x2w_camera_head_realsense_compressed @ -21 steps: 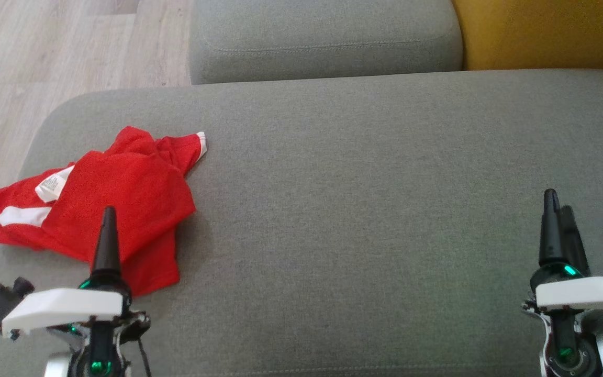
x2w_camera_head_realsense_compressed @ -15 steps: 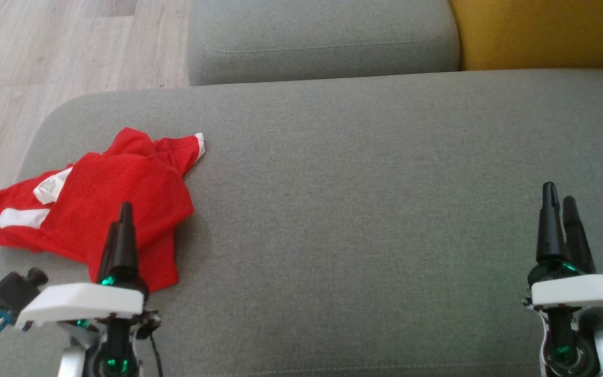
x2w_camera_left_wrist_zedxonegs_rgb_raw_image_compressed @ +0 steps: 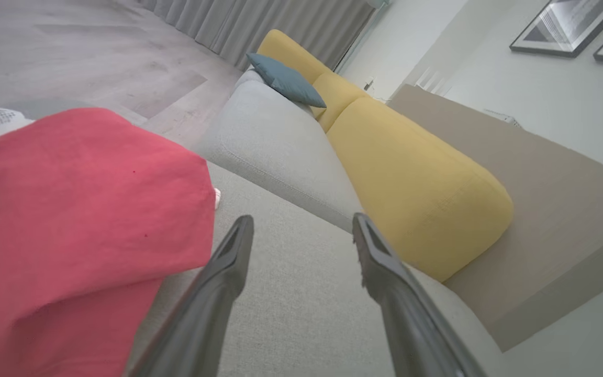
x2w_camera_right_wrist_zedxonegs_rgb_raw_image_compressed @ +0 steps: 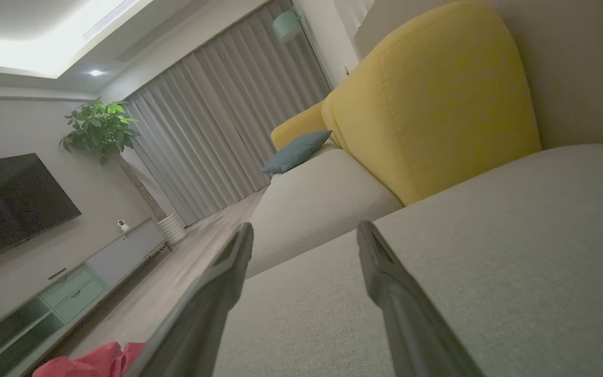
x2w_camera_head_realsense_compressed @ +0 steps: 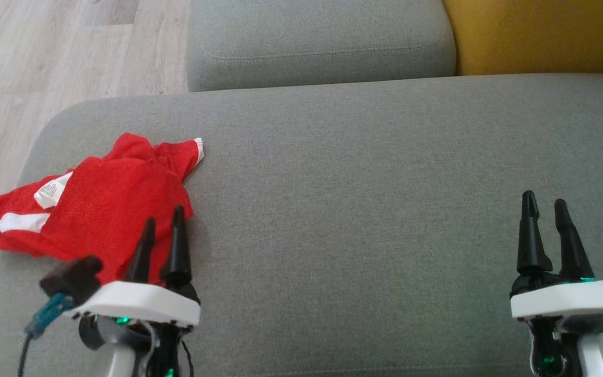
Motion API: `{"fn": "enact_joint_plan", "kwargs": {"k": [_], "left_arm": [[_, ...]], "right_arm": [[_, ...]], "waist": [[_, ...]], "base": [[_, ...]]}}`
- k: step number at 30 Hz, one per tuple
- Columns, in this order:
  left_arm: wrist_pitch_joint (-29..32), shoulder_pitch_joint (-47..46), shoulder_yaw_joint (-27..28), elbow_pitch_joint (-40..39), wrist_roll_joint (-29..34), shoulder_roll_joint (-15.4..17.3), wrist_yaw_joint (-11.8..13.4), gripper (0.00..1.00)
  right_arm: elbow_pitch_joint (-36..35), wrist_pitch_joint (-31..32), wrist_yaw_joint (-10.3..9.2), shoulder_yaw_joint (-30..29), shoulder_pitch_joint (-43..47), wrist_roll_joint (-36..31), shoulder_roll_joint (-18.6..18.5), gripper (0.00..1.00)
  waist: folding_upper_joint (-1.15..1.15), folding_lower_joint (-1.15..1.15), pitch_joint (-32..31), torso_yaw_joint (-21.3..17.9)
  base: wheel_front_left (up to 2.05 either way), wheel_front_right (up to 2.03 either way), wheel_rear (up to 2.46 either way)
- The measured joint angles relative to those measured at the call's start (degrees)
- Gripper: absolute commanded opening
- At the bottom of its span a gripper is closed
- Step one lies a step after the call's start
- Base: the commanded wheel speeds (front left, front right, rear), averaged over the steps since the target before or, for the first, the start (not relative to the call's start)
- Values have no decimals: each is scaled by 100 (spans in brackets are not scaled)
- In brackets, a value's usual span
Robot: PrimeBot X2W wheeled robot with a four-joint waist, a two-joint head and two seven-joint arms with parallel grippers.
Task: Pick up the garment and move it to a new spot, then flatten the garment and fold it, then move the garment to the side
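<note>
Crumpled red garment (x2w_camera_head_realsense_compressed: 97, 204) on grey cushion (x2w_camera_head_realsense_compressed: 364, 209)

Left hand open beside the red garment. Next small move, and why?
Probably ease the left hand a little to its left and down onto the red garment. Its fingers stand open with bare grey cushion between them in the wrist view; the garment's edge lies just beside the left finger, ungripped.

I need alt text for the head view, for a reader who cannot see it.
A crumpled red garment with white trim lies on the left of a grey sofa seat. The left pincer, open, hovers at its near right edge; the right pincer, open, hovers over bare seat far right.
</note>
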Motion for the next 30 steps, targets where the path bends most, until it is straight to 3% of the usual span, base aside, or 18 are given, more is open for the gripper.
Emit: {"fn": "enact_joint_plan", "kwargs": {"k": [14,30], "left_arm": [[-205,5,-789,41,1167,341,686,100],[-458,-6,-1480,-48,2076,606,1380,100]], "right_arm": [[3,-242,0,67,211,-1198,-1,100],[-186,-486,1,181,219,-2361,-3,100]], "waist": [[0,0,-54,-12],[0,0,-75,-44]], "base": [[0,0,0],[0,0,0]]}}
